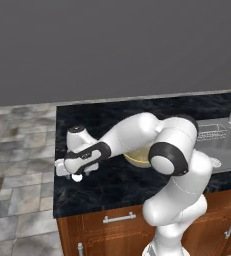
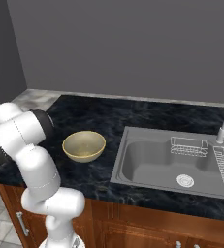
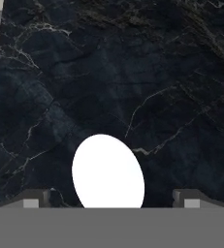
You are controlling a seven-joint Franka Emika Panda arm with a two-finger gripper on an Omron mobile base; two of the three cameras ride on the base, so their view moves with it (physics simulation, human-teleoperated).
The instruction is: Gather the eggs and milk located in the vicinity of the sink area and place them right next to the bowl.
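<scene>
Hovering low over the black marble counter, the gripper has its jaws spread wide, 1 white oval egg lying loose between them. The round tan-yellow bowl sits empty near the grey metal sink.

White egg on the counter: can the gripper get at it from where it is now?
Probably yes. The white egg lies on bare dark counter between the open jaws of the gripper, nothing in between.
</scene>
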